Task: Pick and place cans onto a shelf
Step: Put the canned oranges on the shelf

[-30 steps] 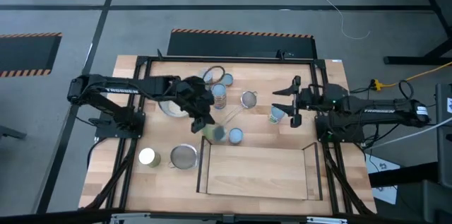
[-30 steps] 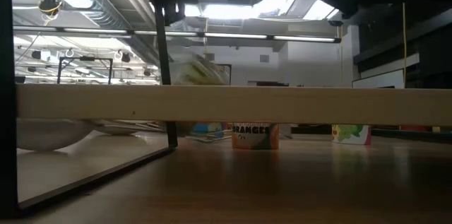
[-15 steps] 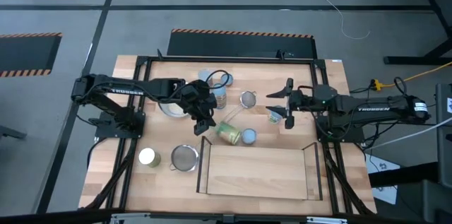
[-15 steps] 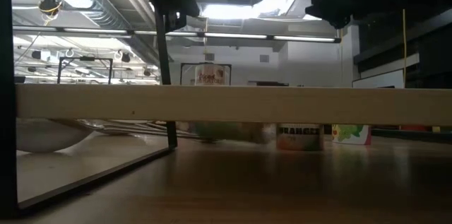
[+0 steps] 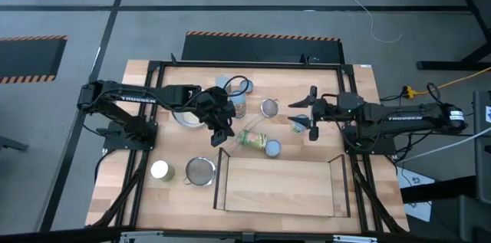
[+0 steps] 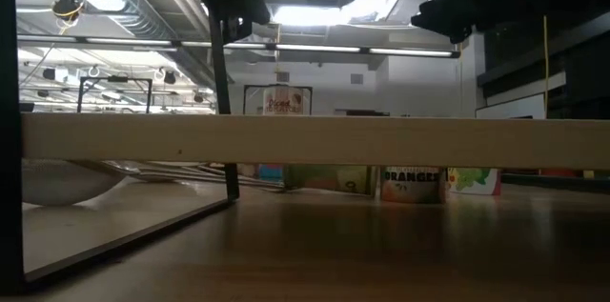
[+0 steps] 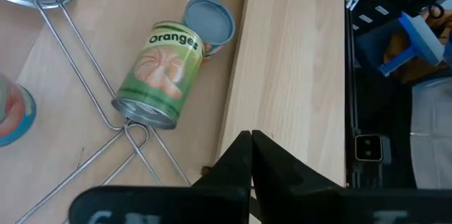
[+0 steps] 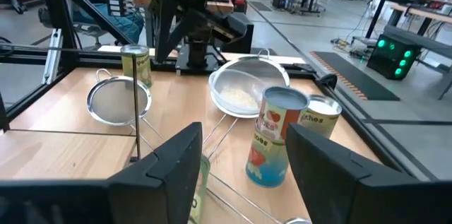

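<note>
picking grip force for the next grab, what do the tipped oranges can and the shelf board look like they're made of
The tipped oranges can looks like thin metal: its rimmed end is shiny and silvery, while the side carries a glossy green label, probably paper or print. The shelf board looks like light unfinished or matte wood, with visible grain and no glare; the rails at its ends appear to be thin black metal.

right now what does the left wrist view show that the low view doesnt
Only the left wrist view shows the tipped green Oranges can lying on its side by the shelf, its label readable, and the left gripper shut. Only the low view shows the ceiling lights. Both show the shelf board and the upright can beside the tipped one.
</note>
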